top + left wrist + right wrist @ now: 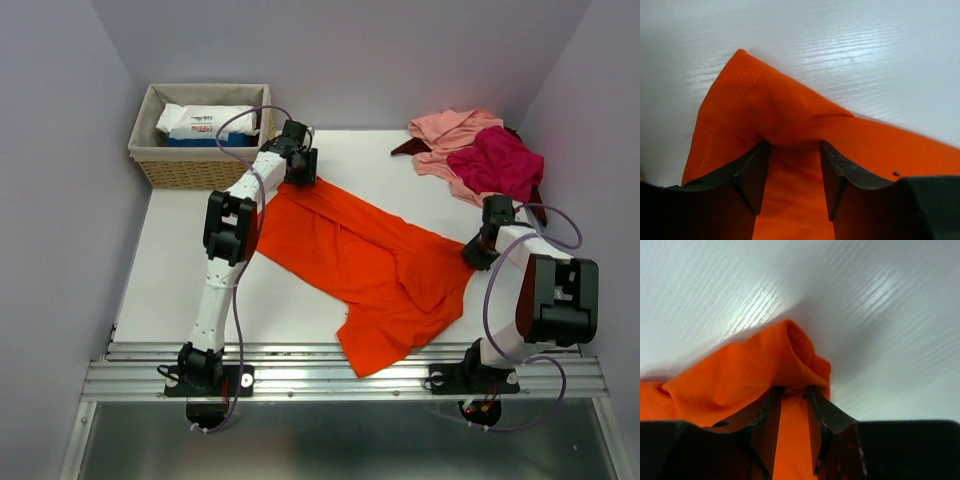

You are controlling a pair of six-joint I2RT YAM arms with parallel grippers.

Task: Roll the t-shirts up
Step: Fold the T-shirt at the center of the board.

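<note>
The orange t-shirt (370, 265) is lying spread diagonally across the white table (180, 270). The left gripper (300, 172) is partly open at its far corner, and the right gripper (478, 250) is pinching a bunched fold at its right edge. A salmon pink t-shirt (445, 130) and a magenta t-shirt (497, 162) are lying heaped in the far right corner.

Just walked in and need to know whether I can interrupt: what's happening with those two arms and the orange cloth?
Both arms are at the orange t-shirt, which lies spread diagonally on the white table. The left gripper is partly open at its far corner near the wicker basket. The right gripper pinches a bunched edge on the right side. Nothing is rolled yet. A pile of pink and magenta shirts sits at the far right.
</note>
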